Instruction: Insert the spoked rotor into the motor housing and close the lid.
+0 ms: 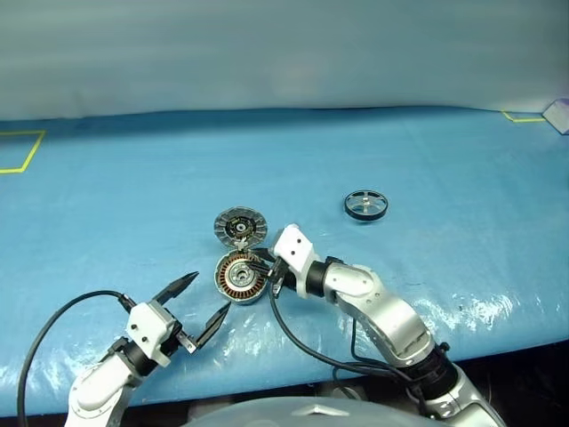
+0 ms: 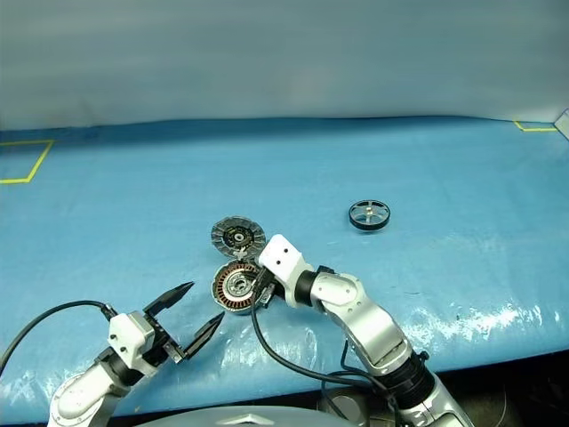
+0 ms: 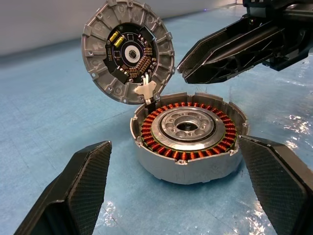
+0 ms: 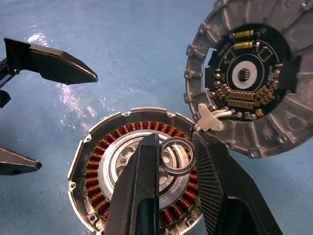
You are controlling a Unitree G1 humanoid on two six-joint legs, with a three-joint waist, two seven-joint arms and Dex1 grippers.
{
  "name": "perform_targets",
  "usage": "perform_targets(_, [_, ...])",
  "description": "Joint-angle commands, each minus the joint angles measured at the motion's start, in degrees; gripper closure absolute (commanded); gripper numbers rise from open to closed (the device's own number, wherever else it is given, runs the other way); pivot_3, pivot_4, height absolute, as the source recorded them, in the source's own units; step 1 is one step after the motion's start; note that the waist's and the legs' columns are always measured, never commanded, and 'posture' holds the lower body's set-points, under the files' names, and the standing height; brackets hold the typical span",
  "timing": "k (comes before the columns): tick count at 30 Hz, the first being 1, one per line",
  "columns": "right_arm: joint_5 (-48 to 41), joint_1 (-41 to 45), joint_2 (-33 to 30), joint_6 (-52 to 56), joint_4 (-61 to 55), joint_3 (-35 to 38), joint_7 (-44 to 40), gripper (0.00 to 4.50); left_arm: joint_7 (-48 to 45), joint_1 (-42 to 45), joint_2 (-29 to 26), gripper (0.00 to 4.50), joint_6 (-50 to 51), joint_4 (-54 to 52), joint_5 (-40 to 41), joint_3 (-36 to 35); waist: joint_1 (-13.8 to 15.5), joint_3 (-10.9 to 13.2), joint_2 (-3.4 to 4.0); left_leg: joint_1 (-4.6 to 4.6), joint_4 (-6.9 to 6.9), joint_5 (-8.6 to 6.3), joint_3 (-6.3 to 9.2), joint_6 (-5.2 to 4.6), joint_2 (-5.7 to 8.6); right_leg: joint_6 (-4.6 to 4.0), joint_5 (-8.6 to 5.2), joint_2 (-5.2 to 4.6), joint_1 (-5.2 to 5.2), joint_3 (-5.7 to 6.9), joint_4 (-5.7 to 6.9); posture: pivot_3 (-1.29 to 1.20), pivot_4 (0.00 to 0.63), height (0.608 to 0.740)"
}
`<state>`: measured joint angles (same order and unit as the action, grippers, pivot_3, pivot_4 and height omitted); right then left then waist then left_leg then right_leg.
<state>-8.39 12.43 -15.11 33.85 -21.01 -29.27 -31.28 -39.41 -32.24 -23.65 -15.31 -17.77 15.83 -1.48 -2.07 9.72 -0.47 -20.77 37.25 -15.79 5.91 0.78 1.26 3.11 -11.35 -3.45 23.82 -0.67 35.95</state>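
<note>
Right wrist view: right end effector (image 4: 177, 164) pinches thin ring (image 4: 178, 156) over motor housing (image 4: 98, 147).

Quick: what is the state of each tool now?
Left tool: open, holding nothing.
Right tool: closed on a thin black ring above the motor housing.

Arms: silver-white segments, black joint rings. Black cable (image 1: 53, 325) loops behind left gripper (image 1: 203, 307); another behind right gripper (image 1: 267, 271). Fingers (image 3: 80, 191) black, tapered, cross-hatched pads.
</note>
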Motion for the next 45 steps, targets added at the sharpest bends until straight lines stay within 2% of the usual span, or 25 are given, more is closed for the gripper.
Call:
perform_targets(1, [0.0,0.9,1.5,-2.0,0.0,-0.9,-0.8,3.84,-0.1,-0.7,0.3,0.00,-1.3,-0.9,0.0,0.4,0.0,0.0,0.00,0.00,0.00,0.00,0.01,0.00,0.00,0.00,0.00,0.00,0.00,0.00,0.00,0.00,0.150,0.740])
perform_targets(35, [2.2,-0.2,4.4,-4.3,8.6,-2.7,-2.5,3.84,0.6,0.7,-0.3,0.00,-0.2,-1.3,-0.7,1.9,0.0,0.0,-0.02,0.03,0.00,0.00,0.01,0.00,-0.01,0.00,0.00,0.01,-0.01,0.01,0.03,0.00,0.150,0.740])
perform_targets(45, [2.3,-0.4,2.9,-3.4,7.5,-1.9,-3.7,3.84,1.0,0.6,-0.1,0.00,0.0,-1.2,-0.9,2.1,0.0,0.0,-0.03,0.07,0.00,0.00,0.01,0.00,0.00,0.00,0.00,0.01,-0.05,0.00,0.03,0.00,0.150,0.740])
